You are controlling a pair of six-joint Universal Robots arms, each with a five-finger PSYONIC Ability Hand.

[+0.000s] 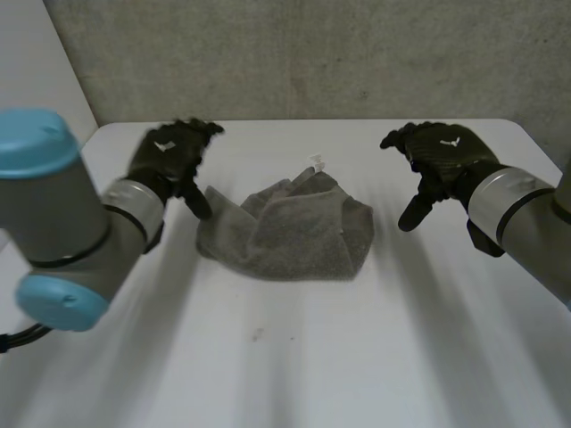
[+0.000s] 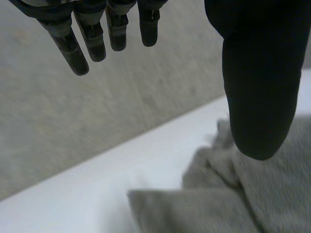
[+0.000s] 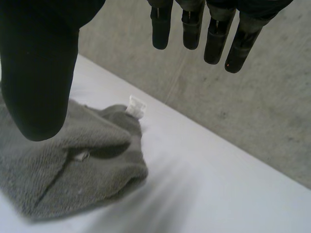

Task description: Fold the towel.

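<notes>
I see the white table (image 1: pixel 294 357) running back to a rough grey wall (image 1: pixel 312 53), its far corners rounded. The grey towel (image 1: pixel 285 234) lies crumpled in a loose heap near the middle of the table, with a small white tag (image 1: pixel 315 161) sticking up at its far edge. My left robot hand (image 1: pixel 174 153) hovers at the towel's left edge, fingers straight and relaxed, holding nothing. My right robot hand (image 1: pixel 442 153) hangs apart from the towel's right side, fingers likewise loose and empty. A small dark speck (image 1: pixel 257 335) marks the table nearer me.
</notes>
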